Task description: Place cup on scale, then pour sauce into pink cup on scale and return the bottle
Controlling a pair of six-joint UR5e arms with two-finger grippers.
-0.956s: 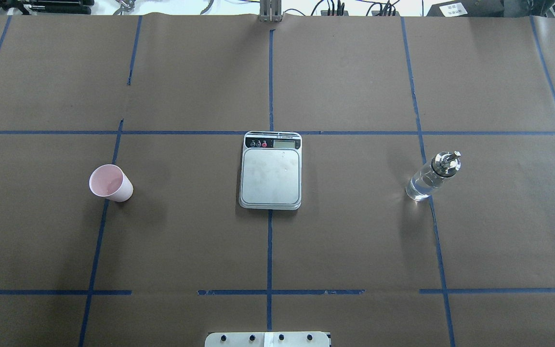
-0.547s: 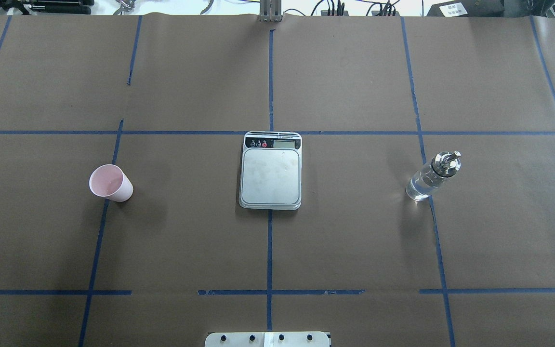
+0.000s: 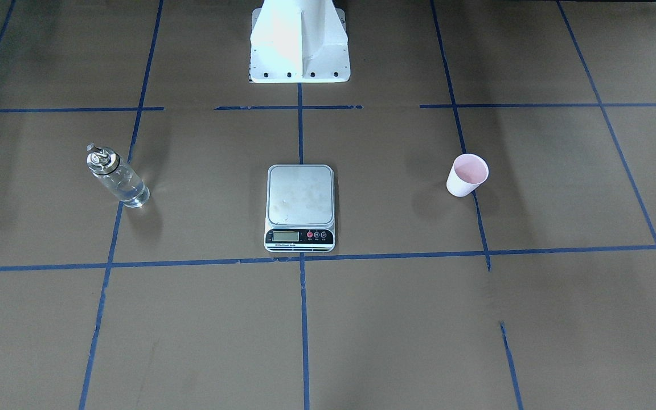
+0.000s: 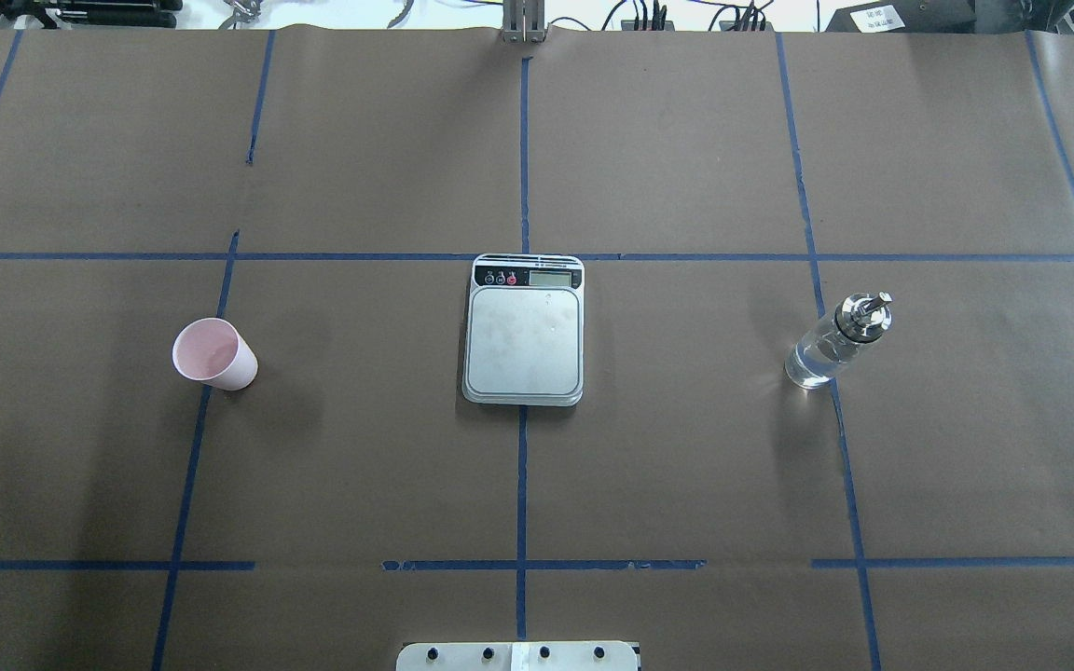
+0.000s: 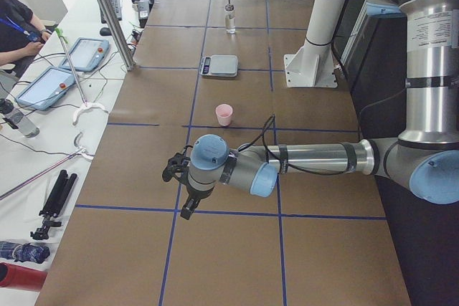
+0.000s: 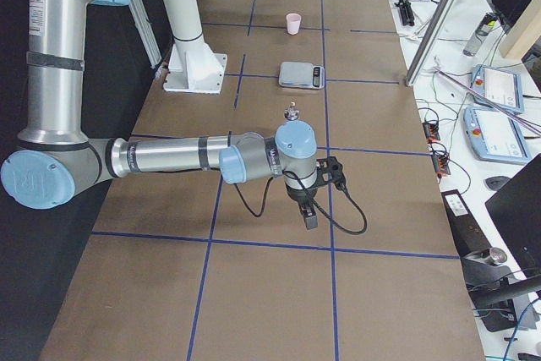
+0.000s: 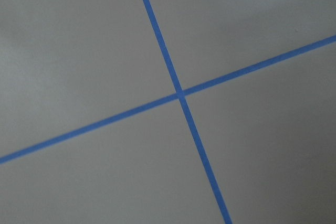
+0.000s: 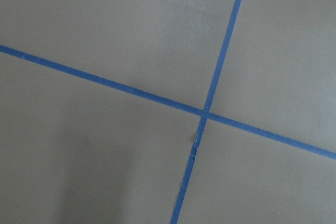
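Note:
The pale pink cup (image 4: 213, 354) stands upright on the table's left part, on the right in the front view (image 3: 467, 175). The silver scale (image 4: 524, 340) lies at the table's middle with its platform bare (image 3: 300, 196). The clear glass bottle (image 4: 831, 347) with metal spout stands upright on the right and holds clear sauce (image 3: 116, 179). My left gripper (image 5: 183, 202) shows only in the exterior left view, well short of the cup (image 5: 224, 114). My right gripper (image 6: 310, 213) shows only in the exterior right view, short of the bottle (image 6: 292, 113). I cannot tell whether either is open or shut.
The white robot pedestal (image 3: 299, 42) stands at the table's near edge. Blue tape lines (image 4: 522, 466) cross the brown table cover. A metal post (image 5: 107, 12) and a side desk with tablets (image 5: 43, 84) lie beyond the far edge.

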